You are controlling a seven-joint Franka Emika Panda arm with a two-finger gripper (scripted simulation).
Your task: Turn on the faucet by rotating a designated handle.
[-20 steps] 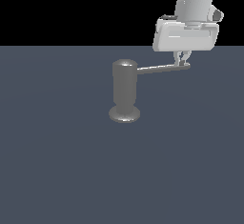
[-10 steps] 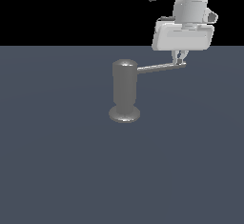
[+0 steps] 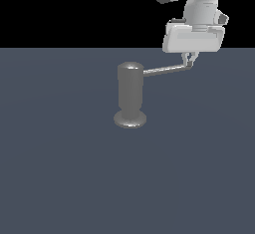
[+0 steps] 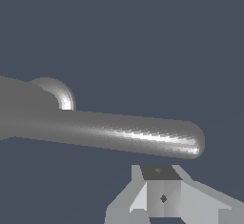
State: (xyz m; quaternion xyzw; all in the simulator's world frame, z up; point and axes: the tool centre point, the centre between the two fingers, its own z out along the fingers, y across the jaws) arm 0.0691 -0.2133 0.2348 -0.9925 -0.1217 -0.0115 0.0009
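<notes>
The faucet [image 3: 130, 96] is a dull grey upright cylinder on a flared round base, standing mid-scene in the exterior view. Its handle [image 3: 167, 69], a thin grey rod, juts from near the top toward the exterior view's right. My gripper [image 3: 190, 61] hangs from above with its fingers together at the rod's rounded tip, touching or nearly touching its side. The wrist view shows the handle [image 4: 119, 132] large and crossing just beyond my gripper [image 4: 162, 194], which is shut with nothing between its fingers. Part of the faucet [image 4: 19, 99] body shows at the rod's root.
A flat dark blue-grey floor [image 3: 64, 178] spreads all around the faucet. The white arm body [image 3: 194, 9] rises above the gripper at the exterior view's upper right. No other objects are in sight.
My gripper has shifted a little toward the exterior view's left and slightly up. The handle's tip has swung along with it by a small amount. The faucet body has not moved.
</notes>
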